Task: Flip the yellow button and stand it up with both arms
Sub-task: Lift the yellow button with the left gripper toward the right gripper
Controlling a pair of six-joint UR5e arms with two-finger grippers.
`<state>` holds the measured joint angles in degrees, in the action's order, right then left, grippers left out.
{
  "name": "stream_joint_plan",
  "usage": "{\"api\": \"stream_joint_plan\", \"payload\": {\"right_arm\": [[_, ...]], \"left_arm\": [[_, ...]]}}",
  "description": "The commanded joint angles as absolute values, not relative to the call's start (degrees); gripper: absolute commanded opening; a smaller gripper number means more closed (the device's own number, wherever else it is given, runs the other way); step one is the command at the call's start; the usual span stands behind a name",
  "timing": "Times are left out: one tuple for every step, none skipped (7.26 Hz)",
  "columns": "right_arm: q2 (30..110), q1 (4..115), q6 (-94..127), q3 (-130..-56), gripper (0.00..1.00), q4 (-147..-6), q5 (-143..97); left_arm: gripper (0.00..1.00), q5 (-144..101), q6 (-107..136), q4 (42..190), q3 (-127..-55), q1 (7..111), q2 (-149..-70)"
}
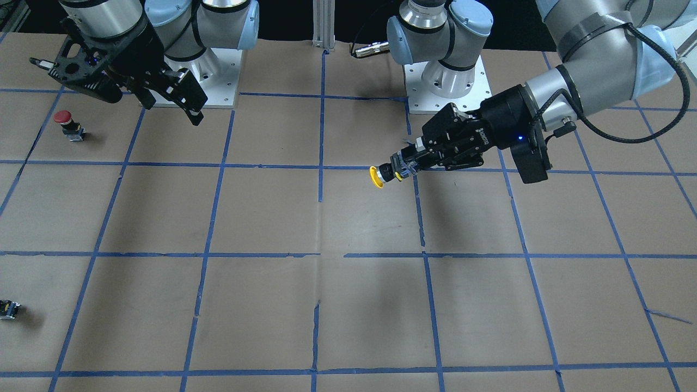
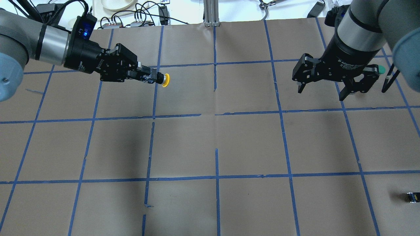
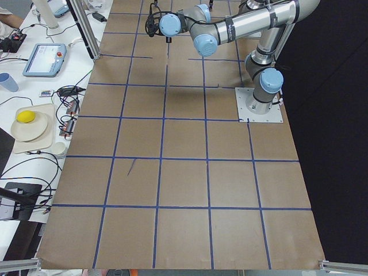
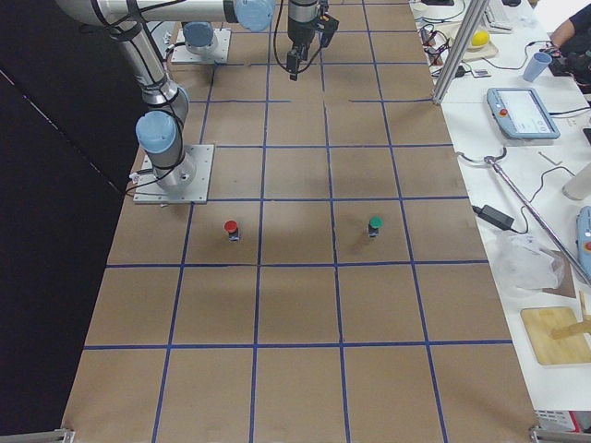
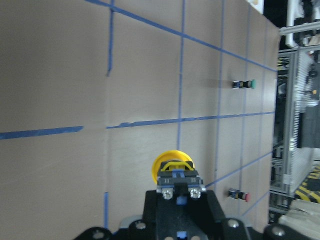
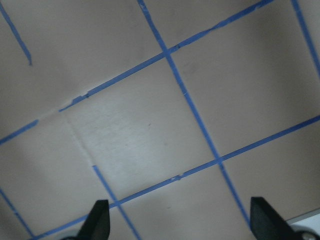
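My left gripper (image 2: 149,78) is shut on the black body of the yellow button (image 2: 166,80). It holds the button tilted downward above the table, with the yellow cap pointing toward the table's middle. In the front view the left gripper (image 1: 404,167) and the yellow button (image 1: 375,177) hang over a blue tape line. In the left wrist view the yellow button's cap (image 5: 172,161) sticks out past the fingertips (image 5: 166,189). My right gripper (image 2: 321,93) is open and empty, high above the table on the other side. It also shows in the front view (image 1: 171,106) and in the right wrist view (image 6: 182,222).
A red-capped button (image 1: 64,117) stands off to one side of my right gripper. A green-capped button (image 2: 380,69) stands behind the right gripper. Brown paper with a blue tape grid (image 2: 216,147) covers the table.
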<state>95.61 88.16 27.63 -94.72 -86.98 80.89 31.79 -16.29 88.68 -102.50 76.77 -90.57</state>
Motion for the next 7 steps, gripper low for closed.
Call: {"api": "stream_joint_plan", "payload": {"right_arm": [[93.8,86.8,44.5,-92.4,1.0,-86.9,67.0],[93.5,84.1,48.8,-91.8,1.0,-86.8,60.4],[93.9,81.0,49.0,-91.6,1.0,-86.7,57.1],[94.1,79.2,49.5,-91.6,1.0,-86.7,47.6],[94.4,79.4,51.5,-91.7,1.0,-87.1,42.5],[94.4,79.8,52.5,-91.8,1.0,-88.0,41.3],[94.1,80.3,52.6,-91.8,1.0,-90.6,38.3]], "left_arm": [[0.02,16.7,-14.2,88.9,-105.6,78.8,-88.7],[0.02,16.0,-12.7,88.9,-106.0,80.3,-87.5],[0.02,13.6,-10.0,88.9,-106.0,81.4,-86.1],[0.01,10.7,-8.4,88.9,-106.2,81.6,-85.3],[0.01,8.7,-7.7,88.9,-107.0,81.9,-84.8],[0.01,5.2,-7.4,88.9,-108.8,82.0,-84.1],[0.01,4.8,-7.4,88.3,-110.2,82.0,-83.8]]}}
